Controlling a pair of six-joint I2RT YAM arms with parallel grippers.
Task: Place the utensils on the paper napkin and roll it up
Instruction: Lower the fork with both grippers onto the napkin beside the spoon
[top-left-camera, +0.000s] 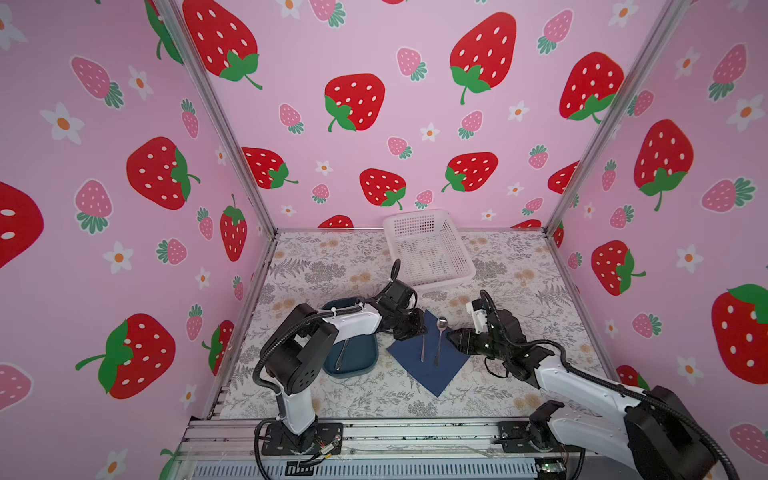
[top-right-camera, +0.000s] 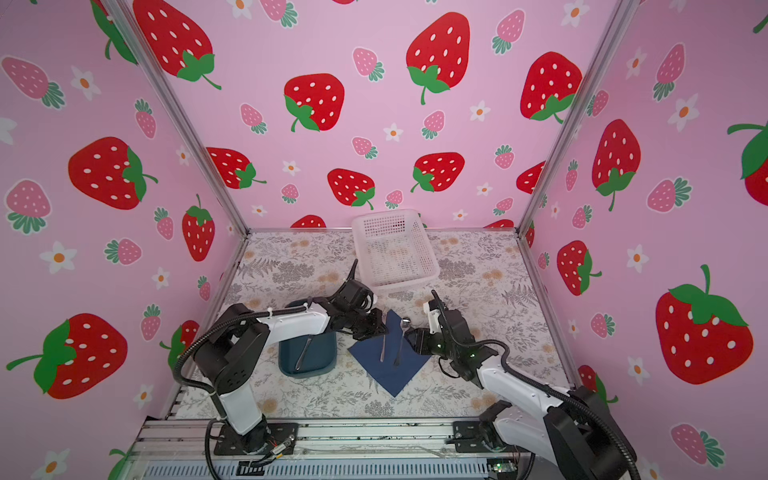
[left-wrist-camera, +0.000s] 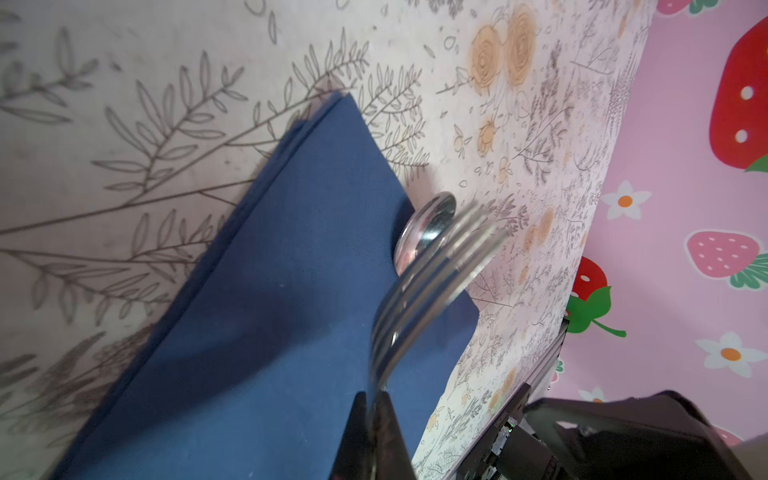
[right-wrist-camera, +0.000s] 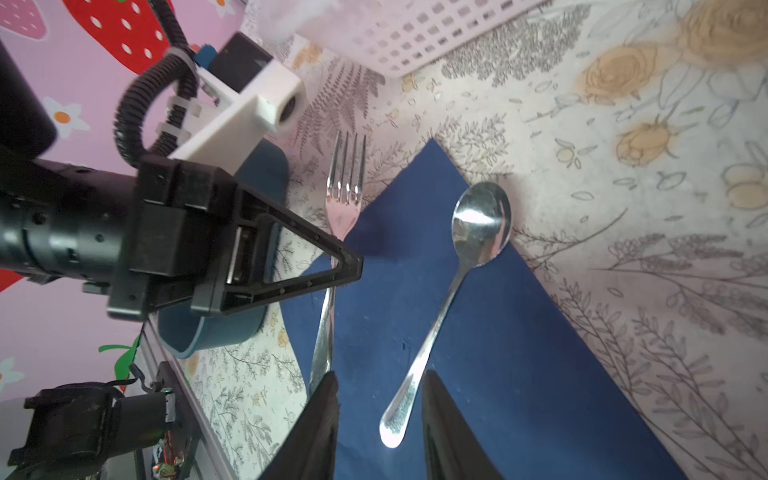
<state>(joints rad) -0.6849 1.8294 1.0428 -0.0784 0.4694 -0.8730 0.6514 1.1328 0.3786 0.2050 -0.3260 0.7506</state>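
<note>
The left gripper was clamped shut on the neck of the fork, just below the tines. The fork ran along one edge of the napkin, its handle over the blue paper and its tines out past the edge above the floral surface. Whether it rested on the paper or hung just above it could not be told. The right gripper stood partly open, with one finger on each side of the handle end of the spoon and a gap between them and the metal, so it held nothing. The spoon lay flat on the napkin beside the fork and roughly parallel to it. Its bowl faced up and hung over the far edge of the paper onto the surface. In both top views the napkin lay as a diamond near the middle of the surface, between the two arms. The knife lay apart from the others in the teal tray, which sat just left of the napkin under the left arm. The white basket stood at the back.
</note>
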